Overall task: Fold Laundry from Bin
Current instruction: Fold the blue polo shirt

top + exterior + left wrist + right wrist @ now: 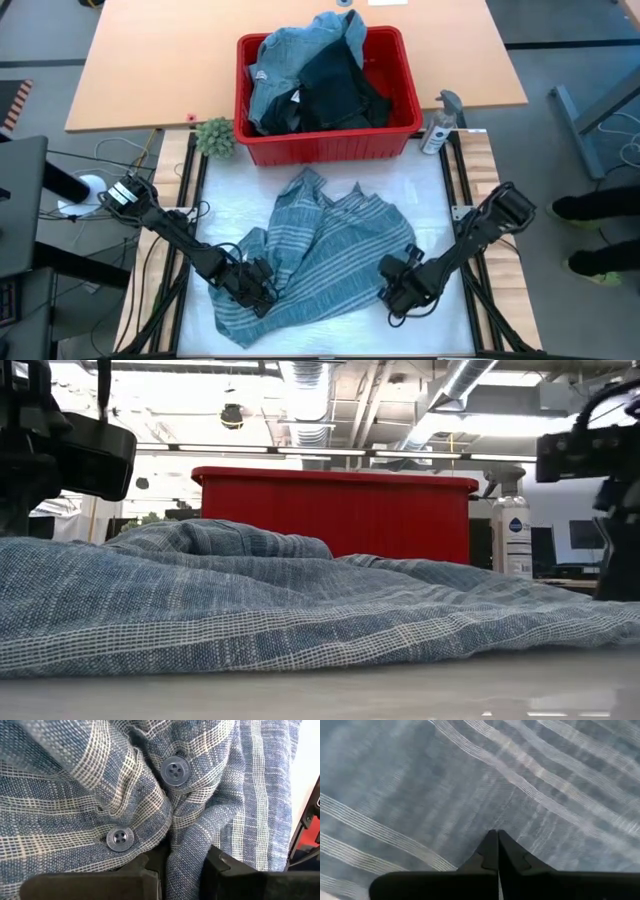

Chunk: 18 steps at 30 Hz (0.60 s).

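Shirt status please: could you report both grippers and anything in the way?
Left gripper partly open on shirt. Right gripper shut on its edge. Nothing in the way.

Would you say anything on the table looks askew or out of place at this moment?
Only the expected mess: the striped shirt lies crumpled and bunched on the table, not flat. More laundry is heaped above the red bin's rim. Nothing looks spilled or damaged.

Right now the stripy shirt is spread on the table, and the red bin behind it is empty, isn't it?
Not quite. The stripy shirt is spread on the table in front of the red bin, but the bin is not empty: the high view shows denim-like and dark clothes piled inside it.
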Each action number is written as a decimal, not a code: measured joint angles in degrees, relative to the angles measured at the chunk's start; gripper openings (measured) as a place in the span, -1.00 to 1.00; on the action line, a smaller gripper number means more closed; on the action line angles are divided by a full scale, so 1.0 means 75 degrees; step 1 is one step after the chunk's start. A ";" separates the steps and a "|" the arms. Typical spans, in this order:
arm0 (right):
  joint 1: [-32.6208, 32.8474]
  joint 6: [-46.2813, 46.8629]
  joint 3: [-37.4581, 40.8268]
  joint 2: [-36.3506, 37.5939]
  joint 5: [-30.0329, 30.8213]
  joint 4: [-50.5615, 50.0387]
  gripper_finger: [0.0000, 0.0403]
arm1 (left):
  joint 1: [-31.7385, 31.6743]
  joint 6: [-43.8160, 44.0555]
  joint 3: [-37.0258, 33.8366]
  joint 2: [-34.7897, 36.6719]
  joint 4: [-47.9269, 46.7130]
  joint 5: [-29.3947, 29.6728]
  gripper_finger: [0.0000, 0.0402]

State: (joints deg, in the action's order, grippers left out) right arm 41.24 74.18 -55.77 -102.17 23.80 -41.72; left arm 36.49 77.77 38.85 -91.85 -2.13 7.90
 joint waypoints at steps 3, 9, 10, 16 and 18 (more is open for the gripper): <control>0.0404 0.0657 -0.0437 -0.0256 -0.0077 0.0013 -0.92 | 0.0000 -0.0143 0.0000 0.0000 -0.0013 0.0025 -0.72; 0.1279 0.2175 -0.1045 -0.0529 -0.0718 -0.0098 -0.92 | -0.0002 -0.0290 0.0000 0.0003 -0.0006 0.0023 -0.72; 0.1419 0.2459 -0.1123 -0.0545 -0.0806 -0.0171 -0.92 | -0.0006 -0.0219 0.0000 0.0028 -0.0009 -0.0013 -0.72; 0.2323 0.3902 -0.1622 -0.0522 -0.1573 -0.1134 -0.91 | -0.0088 -0.0215 0.0157 0.0916 -0.0119 0.0220 -0.72; 0.2613 0.4209 -0.1874 -0.0513 -0.1652 -0.1514 -0.91 | -0.0226 -0.0483 0.0280 0.1445 -0.0100 0.0677 -0.72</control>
State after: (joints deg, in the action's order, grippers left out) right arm 60.84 105.75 -69.82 -106.02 11.41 -53.07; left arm 34.79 74.15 40.95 -81.02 -2.88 12.98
